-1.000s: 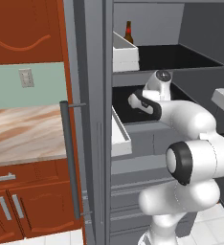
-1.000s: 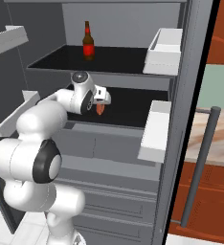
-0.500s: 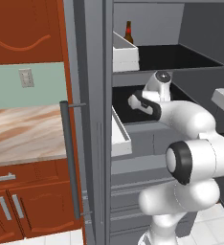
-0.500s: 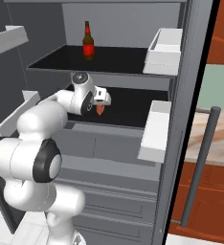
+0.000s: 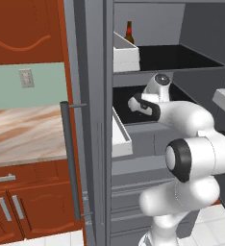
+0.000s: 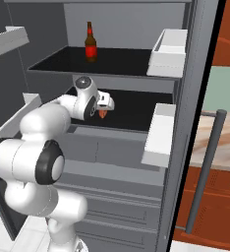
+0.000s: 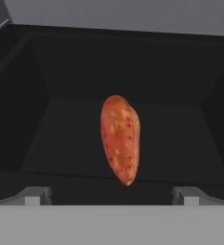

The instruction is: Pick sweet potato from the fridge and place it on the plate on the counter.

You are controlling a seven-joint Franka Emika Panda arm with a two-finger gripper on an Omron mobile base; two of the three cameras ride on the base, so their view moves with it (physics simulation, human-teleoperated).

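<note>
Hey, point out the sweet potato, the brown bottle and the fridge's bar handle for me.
sweet potato (image 7: 119, 139): hand view, middle of its reddish-orange body.
brown bottle (image 6: 90, 43): right base view, on its red label.
fridge handle (image 5: 69, 158): left base view, midway along the grey vertical bar.

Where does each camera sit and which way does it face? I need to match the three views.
Left base view: behind the arm's left, facing the open fridge and counter; the arm rises lower right.
Right base view: behind its right, same fridge; the arm rises lower left.
Hand view: on the hand, looking along the open jaws at the sweet potato.
Shared: both base views show the brown bottle.
</note>
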